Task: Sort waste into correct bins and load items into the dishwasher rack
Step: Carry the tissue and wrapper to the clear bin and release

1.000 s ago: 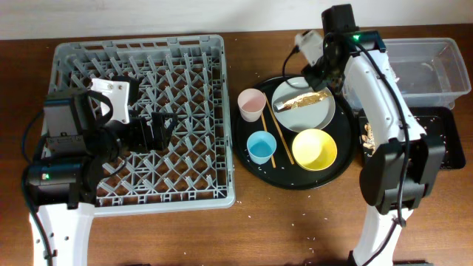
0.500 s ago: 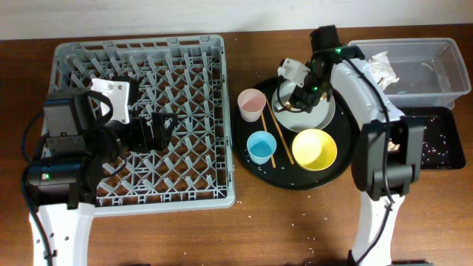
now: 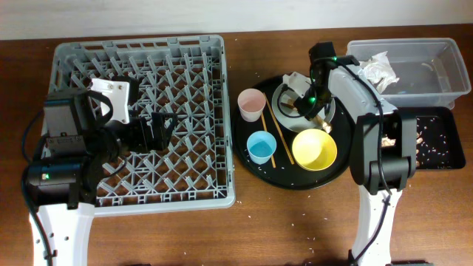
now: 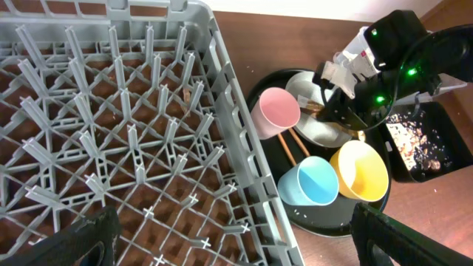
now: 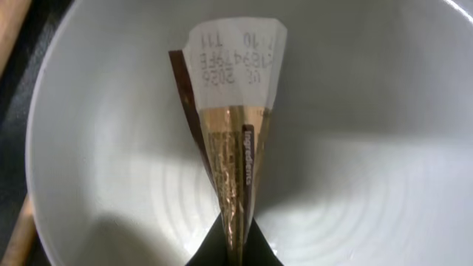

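Wrapper (image 5: 233,140), brown-gold foil, is seen pinched near its middle by the right gripper (image 5: 230,250), whose fingertips are clenched on it. Its printed white end is fanned out over the pale grey-white plate (image 5: 369,185). Whether it is lifted clear of the plate cannot be told. The hold is judged slight. Slipping or tearing is risked on lifting, and a drop could land in the yellow bowl (image 3: 314,149) just beside, or short of the clear tub (image 3: 436,52), where the crumpled napkin (image 3: 375,68) lies. The plate could be dragged if the fingertips ride low. Farther off, the left gripper (image 4: 236,236) is held spread wide, empty, above the dishwasher rack (image 3: 140,46).
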`<state>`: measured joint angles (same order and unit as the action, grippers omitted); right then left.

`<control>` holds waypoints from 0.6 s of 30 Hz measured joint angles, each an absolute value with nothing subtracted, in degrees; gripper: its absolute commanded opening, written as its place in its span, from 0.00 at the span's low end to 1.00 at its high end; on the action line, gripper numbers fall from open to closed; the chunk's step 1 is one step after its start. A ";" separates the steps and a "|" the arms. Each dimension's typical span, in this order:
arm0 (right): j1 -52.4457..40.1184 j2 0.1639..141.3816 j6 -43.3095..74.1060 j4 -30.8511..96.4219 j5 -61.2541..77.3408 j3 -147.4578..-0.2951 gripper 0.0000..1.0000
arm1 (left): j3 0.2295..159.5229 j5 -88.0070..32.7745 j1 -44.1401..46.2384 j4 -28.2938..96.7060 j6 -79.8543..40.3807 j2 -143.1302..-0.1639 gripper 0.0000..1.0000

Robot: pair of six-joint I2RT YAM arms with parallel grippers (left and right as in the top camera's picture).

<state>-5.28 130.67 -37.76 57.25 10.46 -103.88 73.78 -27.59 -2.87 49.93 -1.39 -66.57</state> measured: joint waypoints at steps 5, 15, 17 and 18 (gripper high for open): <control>-4.91 130.23 -25.32 70.22 9.69 -120.22 0.04 | 73.78 -27.57 -2.87 49.95 -1.39 -66.54 0.99; 10.79 127.42 13.69 66.81 -0.03 -136.53 0.04 | 73.78 -27.59 -2.85 49.98 -1.39 -66.54 0.99; 12.84 128.25 18.92 64.66 -1.04 -134.19 0.05 | 73.78 -27.57 -2.87 49.95 -1.39 -66.54 0.99; 14.33 129.56 23.51 62.63 -1.61 -131.92 0.10 | 73.78 -27.59 -2.85 49.95 -1.39 -66.54 0.99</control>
<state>14.33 129.56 23.51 62.63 -1.61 -131.92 73.78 -27.59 -2.85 49.95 -1.39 -66.54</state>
